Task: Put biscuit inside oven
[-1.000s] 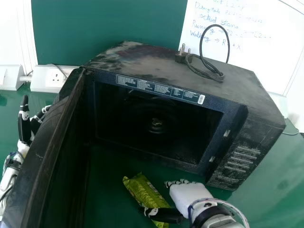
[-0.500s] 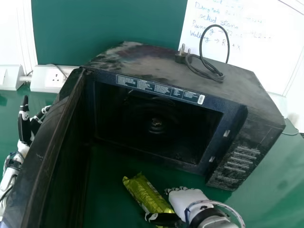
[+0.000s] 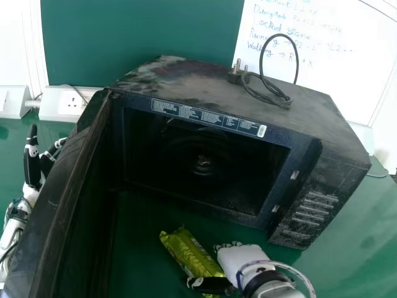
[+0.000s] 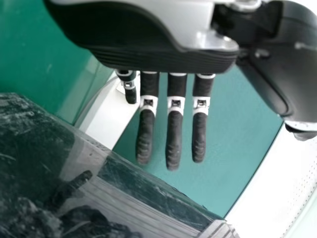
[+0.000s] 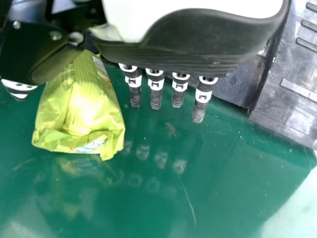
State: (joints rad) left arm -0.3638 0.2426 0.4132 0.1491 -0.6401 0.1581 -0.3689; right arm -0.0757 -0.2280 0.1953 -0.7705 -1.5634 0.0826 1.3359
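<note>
Oven door [image 3: 59, 205] btwn L hand [image 3: 31, 164], partly curled, & biscuit pkt [image 3: 191, 254]; R hand [image 3: 242, 259] by pkt, spread; cord [image 3: 283, 101] atop oven [image 3: 192, 79].

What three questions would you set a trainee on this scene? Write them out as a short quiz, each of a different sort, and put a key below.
1. True or false: the door of the oven stands open.
2. What lies on top of the oven? A) a cloth B) a power cord C) a plate
3. Fill in: the biscuit packet is between the thumb and fingers of the robot's ____ hand.
Key: 1 true; 2 B; 3 right.
</note>
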